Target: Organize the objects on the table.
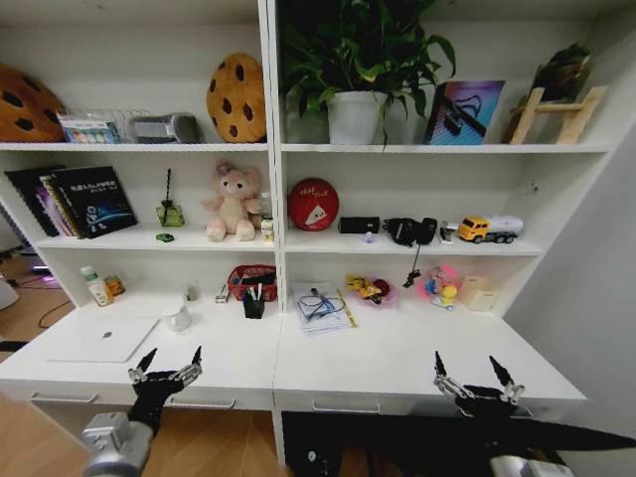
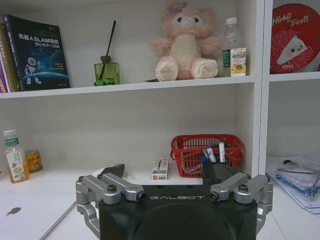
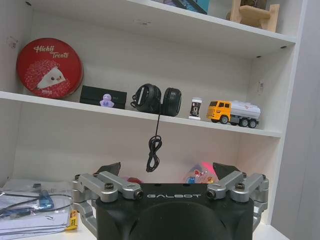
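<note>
Both grippers, L [image 1: 170,365] & R [image 1: 476,376], gape over desk [image 1: 397,358].

Closed silver laptop [image 1: 102,338] flat on white table [image 1: 397,363], far left.

"GALBOT" was printed on the black body of the left gripper [image 2: 175,179] and of the right gripper [image 3: 170,175]. "Hichii Treats" was written on the round red tin [image 3: 49,68], and "SLAM" could be read on a dark book [image 2: 37,52].

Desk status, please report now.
Left gripper and right gripper open, empty, at the desk front edge. Laptop closed, untouched. Nothing in the way.
</note>
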You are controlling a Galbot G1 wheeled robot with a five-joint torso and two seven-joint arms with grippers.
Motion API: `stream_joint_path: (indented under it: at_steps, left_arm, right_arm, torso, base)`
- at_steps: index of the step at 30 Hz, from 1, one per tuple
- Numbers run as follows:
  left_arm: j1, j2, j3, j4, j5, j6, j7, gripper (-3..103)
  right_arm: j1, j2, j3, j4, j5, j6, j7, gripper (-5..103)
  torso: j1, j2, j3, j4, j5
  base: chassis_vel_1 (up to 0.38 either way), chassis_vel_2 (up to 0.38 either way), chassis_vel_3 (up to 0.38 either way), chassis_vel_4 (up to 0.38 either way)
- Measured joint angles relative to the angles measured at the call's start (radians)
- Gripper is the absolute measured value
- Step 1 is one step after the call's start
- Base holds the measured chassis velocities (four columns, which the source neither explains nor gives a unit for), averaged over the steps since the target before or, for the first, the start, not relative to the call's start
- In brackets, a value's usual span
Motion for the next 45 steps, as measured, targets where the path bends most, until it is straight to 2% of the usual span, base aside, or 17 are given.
stream_joint_path:
  at_steps: [10,18,22,23,24,27,29,30,31,34,35,38,39,40,42,43,45]
  left_arm:
    - [0.000,0.000,0.000,0.000,0.000,0.000,0.000,100]
    - [0.000,0.000,0.000,0.000,0.000,0.000,0.000,100]
    - [0.000,0.000,0.000,0.000,0.000,0.000,0.000,100]
    - [0.000,0.000,0.000,0.000,0.000,0.000,0.000,100]
    - [0.000,0.000,0.000,0.000,0.000,0.000,0.000,100]
    - [0.000,0.000,0.000,0.000,0.000,0.000,0.000,100]
    - [0.000,0.000,0.000,0.000,0.000,0.000,0.000,100]
    - [0.000,0.000,0.000,0.000,0.000,0.000,0.000,100]
    - [0.000,0.000,0.000,0.000,0.000,0.000,0.000,100]
    - [0.000,0.000,0.000,0.000,0.000,0.000,0.000,100]
    - [0.000,0.000,0.000,0.000,0.000,0.000,0.000,100]
    - [0.000,0.000,0.000,0.000,0.000,0.000,0.000,100]
    - [0.000,0.000,0.000,0.000,0.000,0.000,0.000,100]
    - [0.000,0.000,0.000,0.000,0.000,0.000,0.000,100]
    - [0.000,0.000,0.000,0.000,0.000,0.000,0.000,100]
    - [0.000,0.000,0.000,0.000,0.000,0.000,0.000,100]
    - [0.000,0.000,0.000,0.000,0.000,0.000,-0.001,100]
  right_arm:
    - [0.001,-0.001,0.000,-0.002,0.001,0.000,0.000,100]
    - [0.001,-0.001,-0.001,-0.002,0.002,0.000,0.000,100]
    - [0.001,-0.001,-0.001,-0.003,0.002,0.000,0.000,100]
    - [0.002,-0.001,-0.001,-0.003,0.002,0.000,-0.001,100]
    - [0.002,-0.001,-0.001,-0.003,0.002,0.000,-0.001,100]
    - [0.002,-0.001,-0.001,-0.003,0.002,0.000,-0.001,100]
    - [0.002,-0.001,-0.001,-0.003,0.002,0.000,-0.001,100]
    - [0.002,-0.001,-0.001,-0.003,0.002,0.000,-0.001,100]
    - [0.002,-0.001,-0.001,-0.003,0.002,0.000,-0.001,100]
    - [0.002,-0.001,-0.001,-0.003,0.002,0.000,-0.001,100]
    - [0.002,-0.001,-0.001,-0.003,0.002,0.000,-0.001,100]
    - [0.002,-0.001,-0.001,-0.003,0.002,0.000,-0.001,100]
    - [0.002,-0.001,-0.001,-0.003,0.002,0.000,-0.001,100]
    - [0.002,-0.001,-0.001,-0.003,0.002,0.000,-0.001,100]
    - [0.002,-0.001,-0.001,-0.003,0.002,0.000,-0.001,100]
    - [0.002,-0.001,-0.001,-0.003,0.002,0.000,-0.001,100]
    - [0.002,-0.002,-0.001,-0.003,0.002,0.000,-0.001,100]
  torso:
    - [0.000,0.000,0.000,0.0001,0.0002]
    - [0.000,0.000,0.000,0.0000,0.0000]
    - [0.000,0.000,0.000,-0.0003,0.0003]
    - [0.000,0.000,0.000,0.0004,0.0000]
    - [0.000,0.000,0.000,-0.0001,-0.0007]
    - [0.000,0.000,0.000,-0.0001,0.0002]
    - [0.000,0.000,0.000,0.0003,-0.0001]
    - [0.000,0.000,0.000,-0.0003,-0.0009]
    - [0.000,0.000,0.000,0.0000,0.0002]
    - [0.000,0.000,0.000,0.0003,0.0003]
    - [0.000,0.000,0.000,-0.0002,-0.0014]
    - [0.000,0.000,0.000,-0.0002,0.0003]
    - [0.000,0.000,0.000,0.0005,0.0010]
    - [0.000,0.000,0.000,-0.0002,-0.0012]
    - [0.000,0.000,0.000,0.0000,-0.0010]
    - [0.000,0.000,0.000,-0.0002,0.0004]
    - [0.000,0.000,0.000,0.0002,-0.0002]
  base:
    - [0.069,0.073,-0.056,-0.049]
    - [0.189,0.202,-0.221,-0.187]
    - [0.246,0.260,-0.269,-0.253]
    - [0.291,0.281,-0.324,-0.269]
    - [0.290,0.334,-0.324,-0.269]
    - [0.308,0.340,-0.341,-0.326]
    - [0.361,0.346,-0.365,-0.347]
    - [0.361,0.397,-0.346,-0.347]
    - [0.355,0.397,-0.375,-0.359]
    - [0.367,0.374,-0.381,-0.358]
    - [0.373,0.370,-0.395,-0.360]
    - [0.364,0.352,-0.343,-0.362]
    - [0.352,0.349,-0.354,-0.322]
    - [0.352,0.356,-0.327,-0.322]
    - [0.336,0.356,-0.327,-0.346]
    - [0.348,0.370,-0.360,-0.346]
    - [0.353,0.349,-0.393,-0.334]
